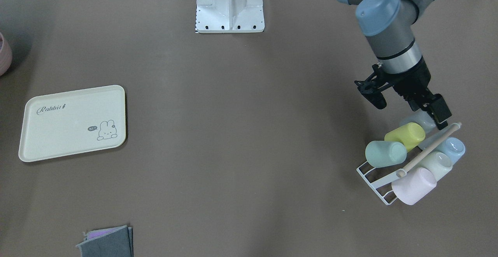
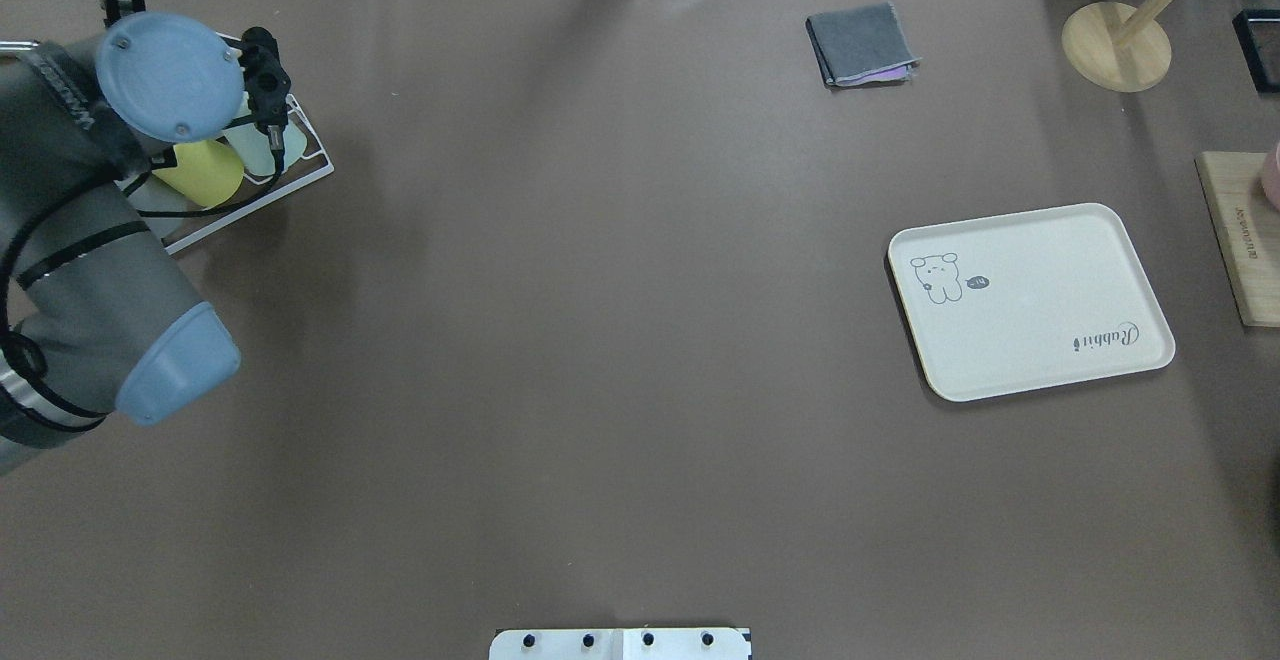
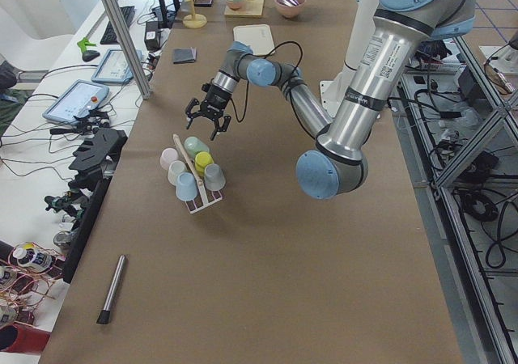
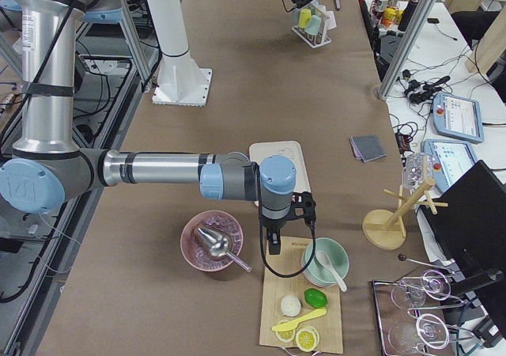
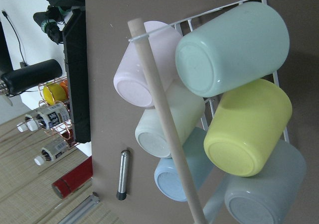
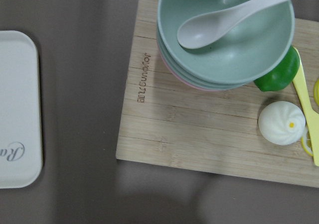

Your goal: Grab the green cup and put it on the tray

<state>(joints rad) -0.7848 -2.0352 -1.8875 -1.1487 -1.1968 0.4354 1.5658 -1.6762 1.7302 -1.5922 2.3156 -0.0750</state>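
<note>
The green cup [image 1: 385,154] lies on its side at the top of a white wire rack [image 1: 372,180], next to a yellow-green cup [image 1: 406,135]; in the left wrist view the green cup [image 5: 232,50] is at the upper right. My left gripper [image 1: 410,109] hangs open just above the rack, by the green cup, holding nothing. The cream tray [image 1: 74,122] with the bunny drawing lies bare at the table's other end. My right gripper [image 4: 273,245] hovers by a wooden board beyond the tray; I cannot tell whether it is open or shut.
The rack also holds pink [image 1: 414,185], cream and pale blue cups under a wooden rod [image 1: 430,148]. A folded grey cloth [image 2: 860,45] lies at the far edge. A wooden board [image 6: 209,129] with stacked bowls and a spoon sits beside the tray [image 6: 17,109].
</note>
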